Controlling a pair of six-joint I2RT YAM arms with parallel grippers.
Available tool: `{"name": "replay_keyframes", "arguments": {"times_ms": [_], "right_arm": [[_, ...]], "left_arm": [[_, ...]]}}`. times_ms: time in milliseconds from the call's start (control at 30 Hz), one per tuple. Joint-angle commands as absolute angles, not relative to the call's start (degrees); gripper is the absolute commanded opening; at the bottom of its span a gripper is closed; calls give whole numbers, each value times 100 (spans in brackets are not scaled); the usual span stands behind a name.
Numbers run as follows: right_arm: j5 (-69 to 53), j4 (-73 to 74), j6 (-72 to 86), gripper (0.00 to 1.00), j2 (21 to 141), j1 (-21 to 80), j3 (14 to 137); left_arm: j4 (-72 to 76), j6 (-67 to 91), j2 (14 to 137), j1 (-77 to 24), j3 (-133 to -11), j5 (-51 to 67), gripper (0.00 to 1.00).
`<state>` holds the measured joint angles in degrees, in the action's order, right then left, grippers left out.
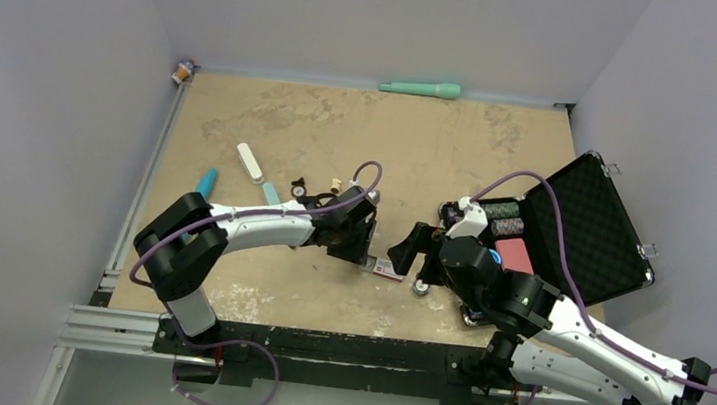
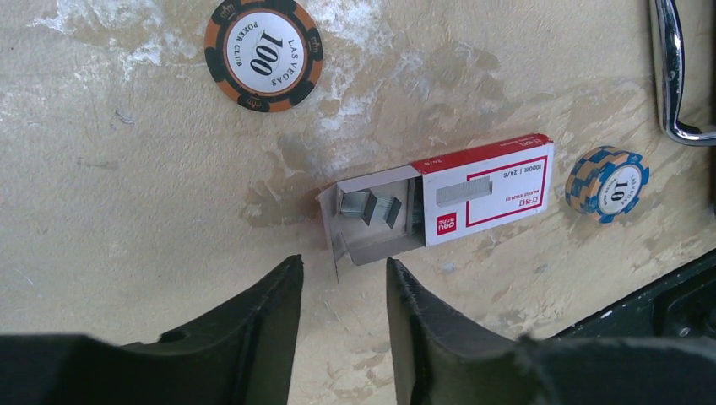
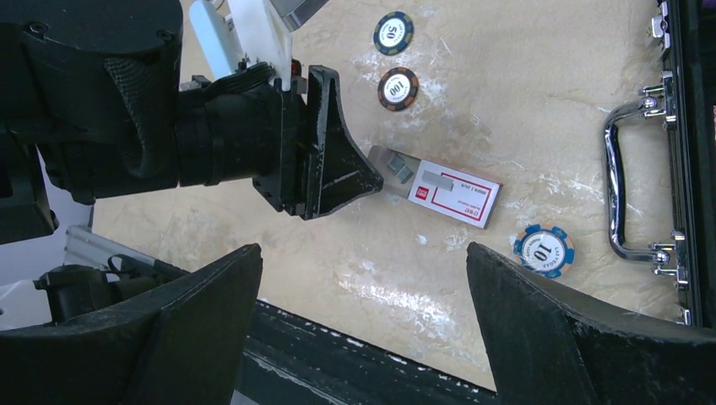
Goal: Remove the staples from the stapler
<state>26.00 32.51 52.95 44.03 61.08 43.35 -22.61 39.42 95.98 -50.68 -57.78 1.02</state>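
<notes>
A small box with a red-and-white label [image 2: 485, 190] lies on the table with its grey tray [image 2: 371, 240] pulled out to the left. Short silvery-grey staples [image 2: 371, 207] lie in that tray. My left gripper [image 2: 344, 261] hovers just in front of the tray's open end, jaws partly apart with nothing between them. The same box [image 3: 454, 192] shows in the right wrist view with the left gripper's fingers [image 3: 338, 160] beside its tray. My right gripper [image 3: 363, 249] stands wide open and empty to the right of the left one. I cannot pick out the stapler in any view.
An orange 100 chip [image 2: 263, 55] and a blue 10 chip [image 2: 607, 183] lie near the box, with a 50 chip [image 3: 393, 32] beyond. An open black case [image 1: 583, 226] with a chrome handle [image 3: 621, 186] stands at the right. Small items [image 1: 250, 161] lie at the left.
</notes>
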Motion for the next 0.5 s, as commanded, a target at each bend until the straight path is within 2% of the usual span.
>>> {"name": "replay_keyframes", "arguments": {"times_ms": [0,133,367,467], "right_arm": [[2551,3122,5194,95,4398,6121,4277],[2539,3109,5177,95,4414,6126,4267],[2532,3110,5177,94,4443,6126,4263],[2527,3111,5170,94,4442,6122,4263]], "left_arm": [[-1996,3902,9673,-5094,-6029,32,42],[-1978,3911,9730,-5090,-6046,48,34],[-2012,3909,9832,-5092,-6075,40,28],[-2025,3894,9872,-5095,-6097,54,18]]}}
